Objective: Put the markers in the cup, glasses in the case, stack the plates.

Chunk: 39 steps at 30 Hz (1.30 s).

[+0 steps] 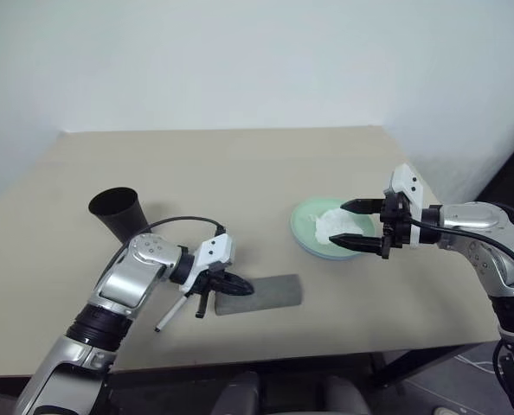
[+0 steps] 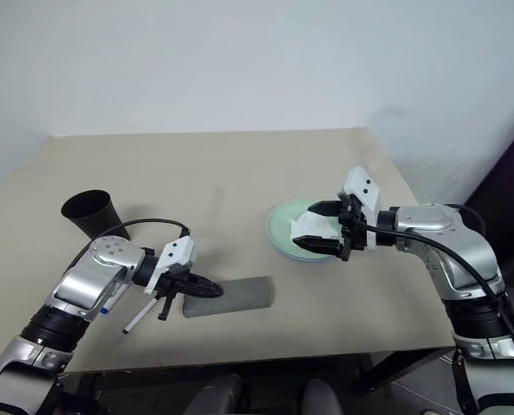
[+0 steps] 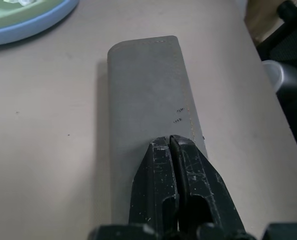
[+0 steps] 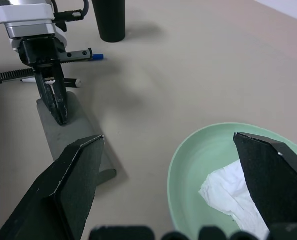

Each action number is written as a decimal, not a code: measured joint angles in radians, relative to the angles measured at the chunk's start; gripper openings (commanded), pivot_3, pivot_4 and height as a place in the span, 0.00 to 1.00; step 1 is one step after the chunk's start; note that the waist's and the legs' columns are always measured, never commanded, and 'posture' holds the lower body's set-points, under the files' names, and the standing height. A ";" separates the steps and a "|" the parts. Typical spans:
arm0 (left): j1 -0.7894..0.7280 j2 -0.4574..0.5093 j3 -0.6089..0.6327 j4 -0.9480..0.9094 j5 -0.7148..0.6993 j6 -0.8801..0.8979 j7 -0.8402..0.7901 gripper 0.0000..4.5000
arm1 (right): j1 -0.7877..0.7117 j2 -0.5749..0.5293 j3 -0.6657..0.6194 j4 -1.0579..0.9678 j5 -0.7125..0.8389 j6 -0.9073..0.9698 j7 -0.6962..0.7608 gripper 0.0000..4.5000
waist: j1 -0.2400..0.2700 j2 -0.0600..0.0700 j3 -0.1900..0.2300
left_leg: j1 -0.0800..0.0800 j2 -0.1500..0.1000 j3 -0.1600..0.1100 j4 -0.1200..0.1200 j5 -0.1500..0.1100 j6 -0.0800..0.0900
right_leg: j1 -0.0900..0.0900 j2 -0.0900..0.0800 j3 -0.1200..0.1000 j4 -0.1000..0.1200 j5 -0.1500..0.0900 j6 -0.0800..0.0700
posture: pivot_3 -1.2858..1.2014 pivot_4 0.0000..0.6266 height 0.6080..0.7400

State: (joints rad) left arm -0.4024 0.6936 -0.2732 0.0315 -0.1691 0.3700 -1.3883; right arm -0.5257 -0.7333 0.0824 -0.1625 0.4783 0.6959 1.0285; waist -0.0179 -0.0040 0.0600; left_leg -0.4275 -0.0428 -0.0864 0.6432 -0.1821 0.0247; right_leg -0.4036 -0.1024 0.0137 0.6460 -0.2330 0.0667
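Because the left gripper is clenched on nothing, with its tips low over the near end of the grey case, a slip to one side could push the closed case along the table or knock the black-capped marker lying just beside it, under the wrist. Both markers lie on the table, not in the cup; the blue-capped one sits a little further off beneath the same arm, so a careless sweep of that arm might roll either pen toward the front edge. No glasses can be seen (whether they are shut inside the case cannot be told), so pressing on the lid may be a risk to them.

Further back, the green plate already rests on the blue plate, with a crumpled white tissue lying in it. If the right gripper closed where it is, it would likely pinch the tissue or catch the plate rim and drag the stack.

Left arm: bent, forearm reaching across the near table, gripper angled down and toward the right, fingers pressed together over the case.

Right arm: reaching in from the right side, gripper tilted slightly down toward the left, jaws spread wide and empty, hanging over the plate and tissue.

Farthest back on the left, the black cup stands upright, well apart from both grippers
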 measured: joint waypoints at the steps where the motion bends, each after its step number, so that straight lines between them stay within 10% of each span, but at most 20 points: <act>1: 0.001 -0.001 -0.001 -0.002 0.001 -0.001 0.011 0.00 | 0.000 0.001 0.000 0.000 0.000 0.000 0.000 1.00 | 0.001 0.000 0.000 | 0.000 0.000 0.000 0.000 0.000 0.000 | 0.000 0.000 0.000 0.000 0.000 0.000 | 0.52 0.00 0.72; 21: -0.045 0.041 0.112 -0.177 0.048 0.292 0.412 0.00 | -0.004 0.003 0.004 0.001 -0.008 -0.001 0.011 1.00 | -0.001 0.000 0.000 | 0.000 0.000 0.000 0.000 0.000 0.000 | 0.001 0.001 0.000 0.000 0.000 0.001 | 0.52 0.00 0.72; 35: -0.102 0.086 0.126 -0.308 0.055 0.859 0.678 0.99 | -0.029 0.012 0.031 0.040 -0.012 -0.008 0.035 1.00 | -0.002 0.000 0.000 | 0.000 0.000 0.000 0.000 0.000 0.000 | 0.001 0.001 0.000 0.000 0.000 0.001 | 0.52 0.00 0.72; 39: -0.113 0.038 0.123 -0.318 0.040 0.958 0.736 1.00 | -0.050 0.016 0.039 0.043 -0.013 -0.008 0.042 1.00 | -0.001 -0.001 0.000 | 0.000 0.000 -0.001 0.000 0.000 0.000 | 0.001 0.001 -0.001 0.000 0.000 0.001 | 0.52 0.00 0.72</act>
State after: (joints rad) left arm -0.5155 0.7316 -0.1505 -0.2866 -0.1292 1.3279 -0.6525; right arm -0.5754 -0.7173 0.1210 -0.1193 0.4653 0.6881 1.0706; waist -0.0187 -0.0055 0.0604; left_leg -0.4274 -0.0432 -0.0876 0.6431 -0.1822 0.0243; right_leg -0.4031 -0.1018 0.0131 0.6462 -0.2331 0.0674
